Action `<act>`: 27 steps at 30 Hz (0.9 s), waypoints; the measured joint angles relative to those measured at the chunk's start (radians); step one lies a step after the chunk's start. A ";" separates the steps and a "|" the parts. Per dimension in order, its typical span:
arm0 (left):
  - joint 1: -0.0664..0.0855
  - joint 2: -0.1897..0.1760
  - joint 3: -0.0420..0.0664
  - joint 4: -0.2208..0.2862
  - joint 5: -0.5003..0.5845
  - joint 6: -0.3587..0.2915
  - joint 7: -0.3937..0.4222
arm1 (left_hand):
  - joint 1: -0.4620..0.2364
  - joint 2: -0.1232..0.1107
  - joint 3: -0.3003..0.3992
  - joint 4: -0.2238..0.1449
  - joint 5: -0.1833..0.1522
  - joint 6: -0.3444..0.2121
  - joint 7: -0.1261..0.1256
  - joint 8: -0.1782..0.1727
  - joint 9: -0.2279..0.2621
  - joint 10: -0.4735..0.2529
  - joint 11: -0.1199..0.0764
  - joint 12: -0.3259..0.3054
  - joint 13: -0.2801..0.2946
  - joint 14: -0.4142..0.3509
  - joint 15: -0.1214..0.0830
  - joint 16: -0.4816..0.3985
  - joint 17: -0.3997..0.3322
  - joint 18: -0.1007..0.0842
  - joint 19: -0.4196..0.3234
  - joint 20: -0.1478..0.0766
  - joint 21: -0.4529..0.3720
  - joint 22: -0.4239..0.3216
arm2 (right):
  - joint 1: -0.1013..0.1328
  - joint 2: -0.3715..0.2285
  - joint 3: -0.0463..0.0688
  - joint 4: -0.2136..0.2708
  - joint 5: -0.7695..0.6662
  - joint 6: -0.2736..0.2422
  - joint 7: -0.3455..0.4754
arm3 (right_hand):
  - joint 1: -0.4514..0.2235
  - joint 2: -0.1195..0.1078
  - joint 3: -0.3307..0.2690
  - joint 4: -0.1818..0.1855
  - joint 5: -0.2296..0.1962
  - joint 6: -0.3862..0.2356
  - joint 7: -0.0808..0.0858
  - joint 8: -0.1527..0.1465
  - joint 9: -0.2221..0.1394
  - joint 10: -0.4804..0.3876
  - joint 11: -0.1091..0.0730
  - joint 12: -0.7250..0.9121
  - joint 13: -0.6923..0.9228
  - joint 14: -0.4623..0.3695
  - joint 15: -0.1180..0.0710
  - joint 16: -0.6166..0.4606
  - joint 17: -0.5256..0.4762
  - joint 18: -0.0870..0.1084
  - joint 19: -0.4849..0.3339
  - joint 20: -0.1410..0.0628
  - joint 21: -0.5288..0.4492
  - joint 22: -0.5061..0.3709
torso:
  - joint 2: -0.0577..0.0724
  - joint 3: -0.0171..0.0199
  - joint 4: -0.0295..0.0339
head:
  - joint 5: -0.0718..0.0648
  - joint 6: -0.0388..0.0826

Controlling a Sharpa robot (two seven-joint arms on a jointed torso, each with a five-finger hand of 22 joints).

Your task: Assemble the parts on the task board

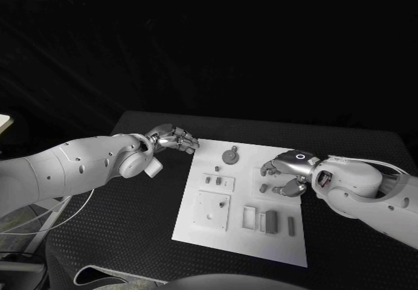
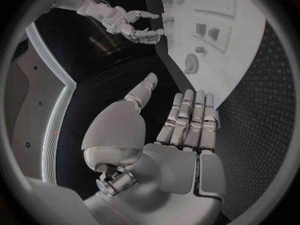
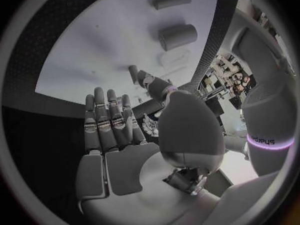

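Two hands flank the task board (image 1: 240, 235): left hand (image 1: 174, 139) off its far-left corner, fingers apart, empty; right hand (image 1: 287, 175) over its right edge, fingers loosely spread, holding nothing, prob. staged to pick. Parts (image 1: 270, 222) lie unassembled on board.

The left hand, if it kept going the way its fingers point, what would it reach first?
Probably the task board: the left hand, open over bare black table, points toward its far-left corner, where the round gear-like part lies. Height is unclear.
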 measured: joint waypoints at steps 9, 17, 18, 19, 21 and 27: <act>0.000 0.002 0.000 -0.002 0.000 0.000 0.000 | 0.000 0.000 0.000 0.000 0.000 0.000 0.000 0.000 0.000 0.000 0.000 0.000 0.000 0.000 0.000 0.000 0.000 0.000 0.000 0.000 0.000 0.000 | -0.001 0.015 -0.035 -0.026 -0.004 -0.018 0.037 | -0.022 0.030 -0.008 -0.037 0.000 0.078 0.020 0.032 -0.006 0.091 -0.025 0.016 0.009 0.077 -0.033 0.010 -0.016 0.024 0.081 0.000 -0.006 0.000 | 0.001 -0.0006 0.0012 | -0.002 -0.004; 0.000 0.004 0.000 -0.003 0.000 0.000 0.000 | 0.000 0.000 0.000 0.000 0.000 0.000 0.000 0.000 0.000 0.000 0.000 0.000 0.000 0.000 0.000 0.000 0.001 0.000 0.000 0.000 0.000 -0.001 | -0.009 0.033 -0.036 -0.029 -0.001 -0.037 0.055 | -0.023 0.049 -0.005 -0.047 0.000 0.090 0.026 0.035 -0.015 0.121 -0.024 0.016 0.011 0.093 -0.035 0.010 -0.019 0.039 0.100 0.001 -0.011 0.000 | 0.001 -0.0013 0.0013 | -0.001 -0.008; 0.000 0.004 0.000 -0.003 0.000 0.001 0.000 | 0.000 0.000 0.000 0.000 0.000 0.000 0.000 0.000 0.000 0.000 0.000 0.000 0.000 0.000 0.000 0.000 0.001 0.000 0.000 0.000 0.000 -0.001 | -0.009 0.035 -0.036 -0.029 0.000 -0.039 0.055 | -0.023 0.049 -0.005 -0.047 0.000 0.090 0.026 0.035 -0.016 0.121 -0.024 0.016 0.011 0.093 -0.035 0.010 -0.019 0.039 0.100 0.001 -0.011 0.000 | 0.001 -0.0013 0.0013 | -0.001 -0.009; 0.000 0.005 0.000 -0.003 0.000 0.001 0.000 | 0.000 0.000 0.000 0.000 0.000 0.000 0.000 0.000 0.000 0.000 0.000 0.000 0.000 0.000 0.000 0.000 0.001 0.000 0.000 0.000 0.000 -0.001 | -0.009 0.036 -0.036 -0.029 0.000 -0.041 0.056 | -0.023 0.049 -0.005 -0.047 0.000 0.090 0.026 0.035 -0.016 0.121 -0.024 0.016 0.011 0.093 -0.035 0.010 -0.019 0.039 0.099 0.001 -0.013 0.000 | 0.001 -0.0013 0.0013 | -0.001 -0.009; 0.000 0.005 0.000 -0.003 0.000 0.001 0.000 | 0.000 0.000 0.000 0.000 0.000 0.000 0.000 0.000 0.000 0.000 0.000 0.000 0.000 0.000 0.000 0.000 0.001 0.000 0.000 0.000 0.000 -0.001 | -0.010 0.040 -0.036 -0.029 0.000 -0.044 0.057 | -0.023 0.049 -0.005 -0.047 0.000 0.090 0.026 0.035 -0.018 0.124 -0.026 0.016 0.011 0.093 -0.035 0.010 -0.020 0.039 0.100 0.001 -0.015 0.000 | 0.001 -0.0017 0.0014 | -0.001 -0.011; 0.000 0.004 0.000 -0.003 0.000 0.001 0.000 | 0.000 0.000 0.000 0.000 0.000 0.000 0.000 0.000 0.000 0.000 0.000 0.000 -0.001 0.000 0.000 0.000 0.001 0.000 0.000 0.000 0.000 -0.001 | -0.016 0.045 -0.036 -0.033 0.002 -0.050 0.057 | -0.033 0.059 -0.005 -0.047 0.000 0.090 0.026 0.035 -0.022 0.125 -0.027 0.016 0.011 0.096 -0.038 0.010 -0.022 0.039 0.100 0.001 -0.018 0.000 | 0.001 -0.0022 0.0013 | 0.001 -0.016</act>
